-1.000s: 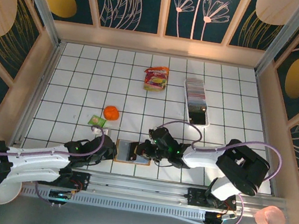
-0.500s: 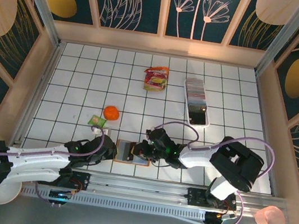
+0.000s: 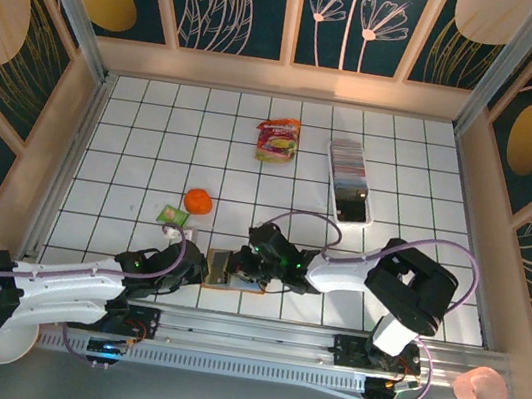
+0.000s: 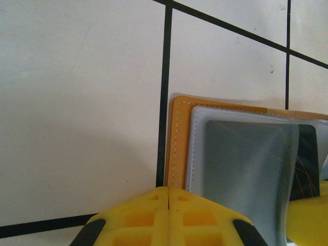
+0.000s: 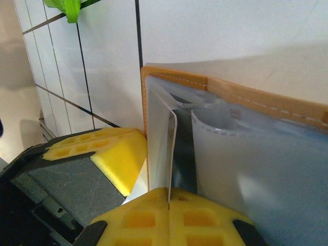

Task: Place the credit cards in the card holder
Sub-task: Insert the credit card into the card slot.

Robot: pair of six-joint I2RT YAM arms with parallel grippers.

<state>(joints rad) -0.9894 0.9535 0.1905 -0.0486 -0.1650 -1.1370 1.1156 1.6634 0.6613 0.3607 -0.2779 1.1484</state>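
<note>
Grip at the right gripper (image 5: 169, 200): clenched, pads pressed together on a thin pale sheet with a rounded corner. Judged to be a credit card (image 5: 165, 138), stood nearly edge-on and nosed in between the leaves of the card holder (image 5: 241, 100).

Grip at the left gripper (image 4: 168, 205): clenched too, pads meeting right at the holder's stitched orange border. Nipping the leather or merely pressing beside it: cannot tell.

From above, both low over the near tiles: left gripper (image 3: 196, 268) just beside the holder's left edge, right gripper (image 3: 249, 261) over its right half. Card holder (image 3: 223, 270) lying open between them, grey-blue inside up.

Handling, as a judgement:
- **Card:** likely light, stiff and slick. Best pinched by one short end, leaving most of the length free to slide in. Easy to twist out of a shallow pinch.
- **Holder:** likely light and floppy, with soft clear sleeves (image 5: 266, 169) prone to buckling, and prone to skating on smooth tile. Best pinned at the stitched border, away from the pocket mouth.

Farther out:
- Remaining credit cards (image 3: 349, 162) stacked in a long clear tray (image 3: 368, 214), well apart toward the back right.
- Red-and-yellow snack packet (image 3: 277, 141) near that tray.
- Orange ball (image 3: 198, 201) and small green packet (image 3: 173, 215) near the left arm.
</note>
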